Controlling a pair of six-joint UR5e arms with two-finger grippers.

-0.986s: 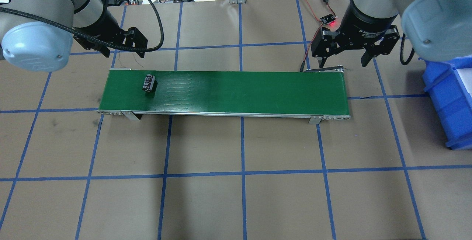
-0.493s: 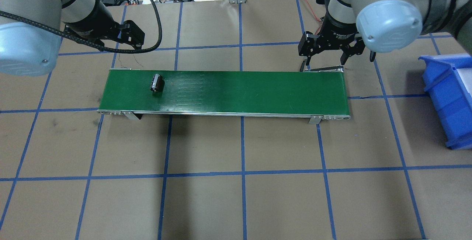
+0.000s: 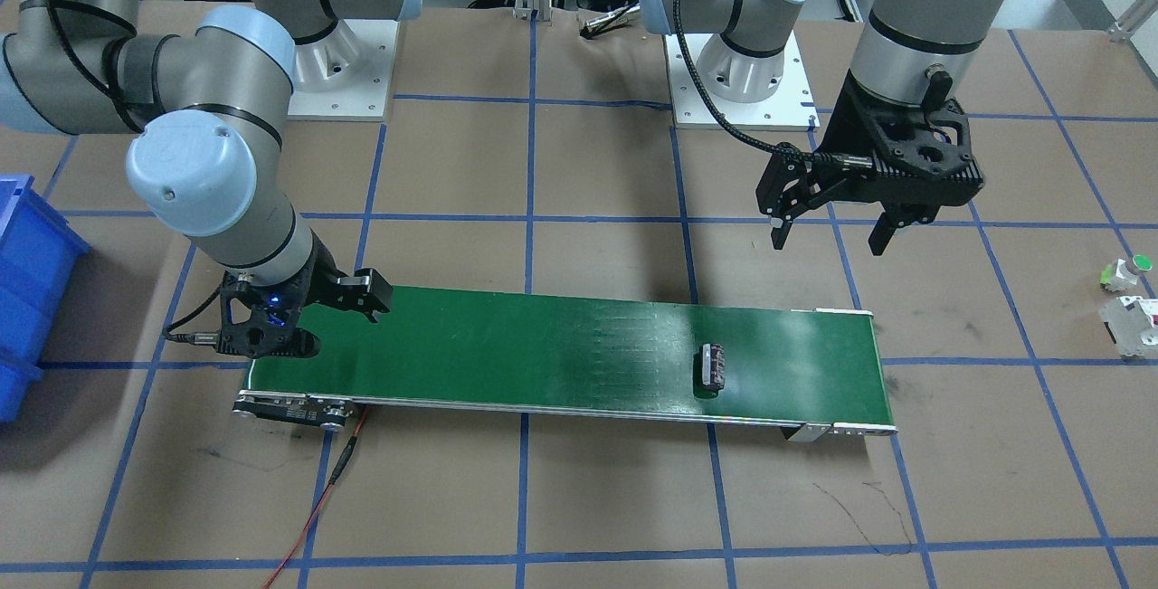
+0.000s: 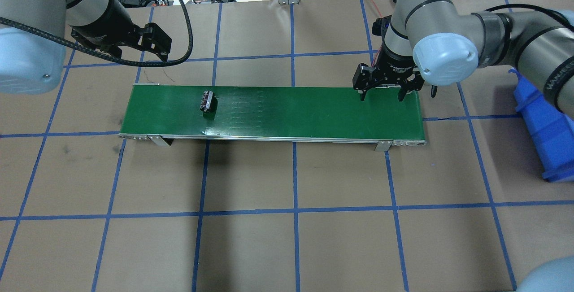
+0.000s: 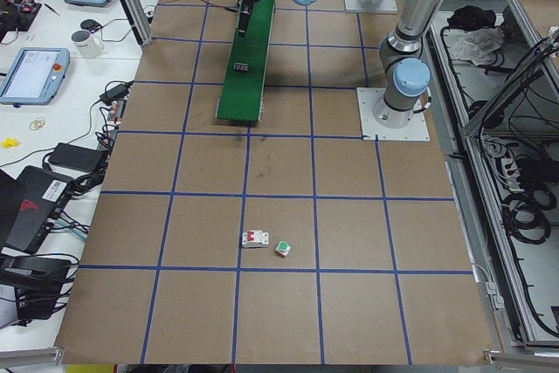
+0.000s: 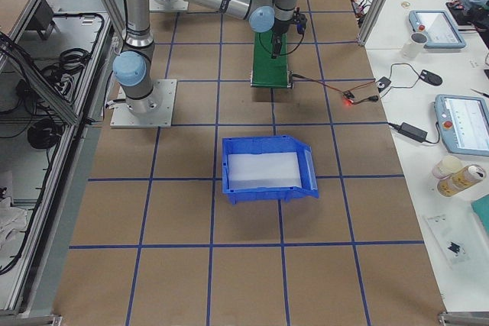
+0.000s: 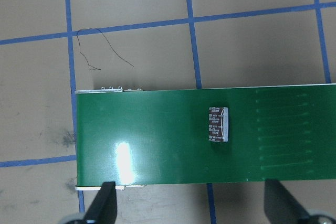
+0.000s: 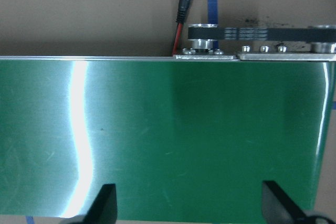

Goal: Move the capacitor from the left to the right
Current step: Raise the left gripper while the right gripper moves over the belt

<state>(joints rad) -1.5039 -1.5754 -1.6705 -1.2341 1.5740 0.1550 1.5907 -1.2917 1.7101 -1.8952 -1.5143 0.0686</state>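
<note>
Capacitor [image 4: 207, 102] lies on its side near the left end of the belt [image 4: 291, 110], left gripper [image 3: 828, 241] spread empty high above that end, right gripper [image 4: 381, 97] spread empty low over the belt's right end, so the transfer looks underway and next calls for a clean pinch there.

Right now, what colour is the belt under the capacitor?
Green belt, clearest in the left wrist view.

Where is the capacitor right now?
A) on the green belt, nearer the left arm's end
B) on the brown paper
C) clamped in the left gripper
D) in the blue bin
A: the capacitor lies on the green belt, apart from the open left gripper and far from the right gripper.
</note>
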